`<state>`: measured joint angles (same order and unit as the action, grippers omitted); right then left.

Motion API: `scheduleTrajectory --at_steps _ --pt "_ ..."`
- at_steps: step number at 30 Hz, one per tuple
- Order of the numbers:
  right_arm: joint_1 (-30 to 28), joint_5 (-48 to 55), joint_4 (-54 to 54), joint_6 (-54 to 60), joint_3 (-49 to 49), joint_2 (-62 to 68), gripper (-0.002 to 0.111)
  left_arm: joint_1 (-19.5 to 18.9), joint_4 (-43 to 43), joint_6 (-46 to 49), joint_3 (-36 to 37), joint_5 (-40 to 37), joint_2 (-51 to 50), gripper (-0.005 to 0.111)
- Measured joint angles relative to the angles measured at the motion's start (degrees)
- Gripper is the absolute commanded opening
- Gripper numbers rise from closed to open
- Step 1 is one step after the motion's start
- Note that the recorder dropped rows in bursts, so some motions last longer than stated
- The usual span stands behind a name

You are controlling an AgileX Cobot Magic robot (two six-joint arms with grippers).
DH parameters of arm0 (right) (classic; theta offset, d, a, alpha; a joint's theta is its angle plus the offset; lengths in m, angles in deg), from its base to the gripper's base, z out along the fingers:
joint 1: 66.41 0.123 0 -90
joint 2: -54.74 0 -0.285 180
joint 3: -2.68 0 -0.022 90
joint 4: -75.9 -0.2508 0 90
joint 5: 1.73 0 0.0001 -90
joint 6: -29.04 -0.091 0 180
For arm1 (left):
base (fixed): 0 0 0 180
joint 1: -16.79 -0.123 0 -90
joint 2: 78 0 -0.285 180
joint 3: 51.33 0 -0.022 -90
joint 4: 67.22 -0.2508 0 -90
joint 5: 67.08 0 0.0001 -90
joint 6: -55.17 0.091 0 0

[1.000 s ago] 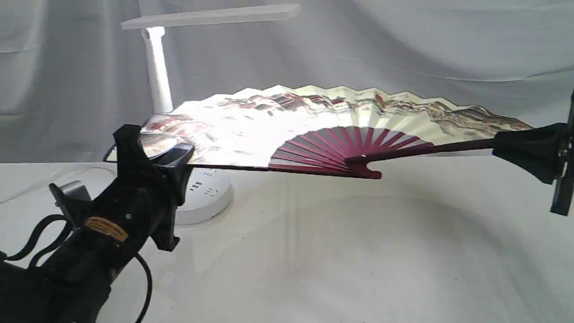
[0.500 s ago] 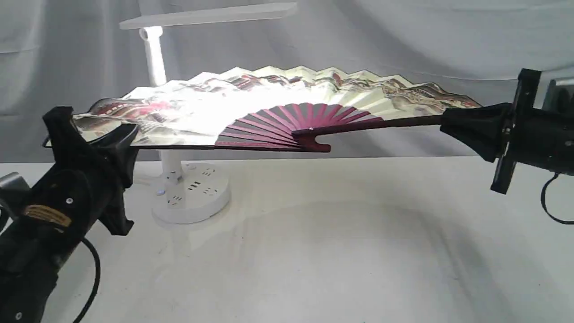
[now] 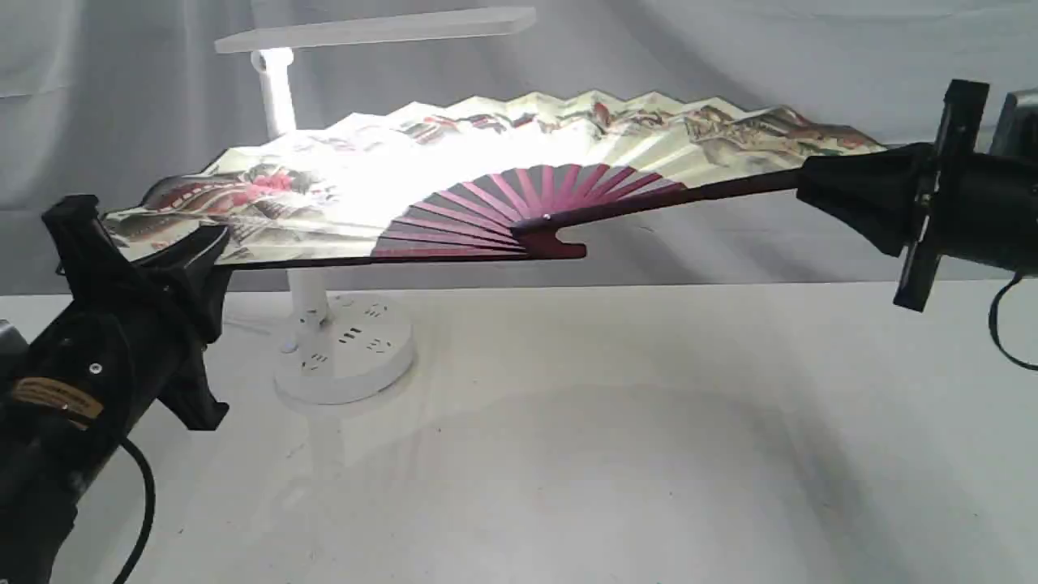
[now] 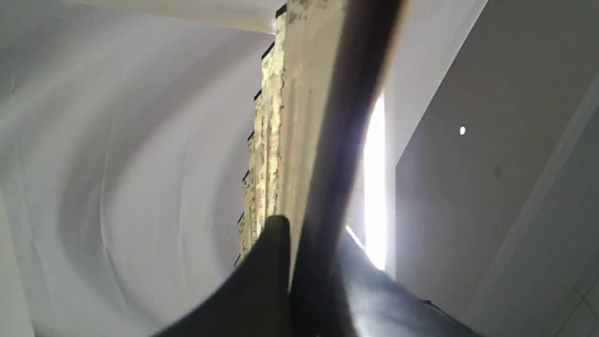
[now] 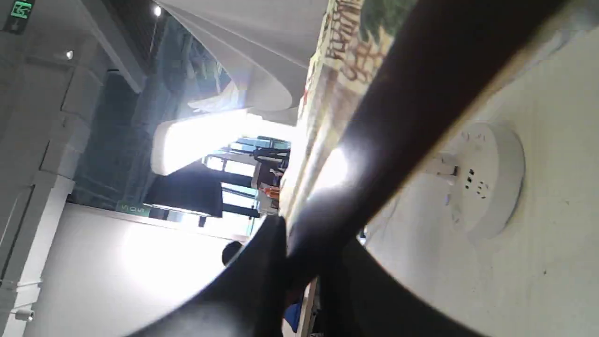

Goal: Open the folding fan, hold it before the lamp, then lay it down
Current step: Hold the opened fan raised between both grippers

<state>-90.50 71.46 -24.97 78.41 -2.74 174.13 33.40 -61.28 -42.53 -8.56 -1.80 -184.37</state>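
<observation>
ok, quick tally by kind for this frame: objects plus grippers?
folding fan: 1, spread open and held clear of the table
lamp: 1, white, behind the fan
grippers: 2, left gripper and right gripper, each clamped on one end rib of the fan
Total: 4

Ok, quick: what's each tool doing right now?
Left tool: shut on the open cream paper folding fan with maroon wooden ribs.
Right tool: shut on the same fan's other end rib.
</observation>
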Motion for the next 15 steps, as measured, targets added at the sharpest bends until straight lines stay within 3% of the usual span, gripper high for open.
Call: scheduleTrajectory --at_steps 15 --pt "0.0 0.22 -0.59 -2.35 0.0 -4.45 0.0 0.0 0.0 -1.34 0.0 -0.47 4.72 0.0"
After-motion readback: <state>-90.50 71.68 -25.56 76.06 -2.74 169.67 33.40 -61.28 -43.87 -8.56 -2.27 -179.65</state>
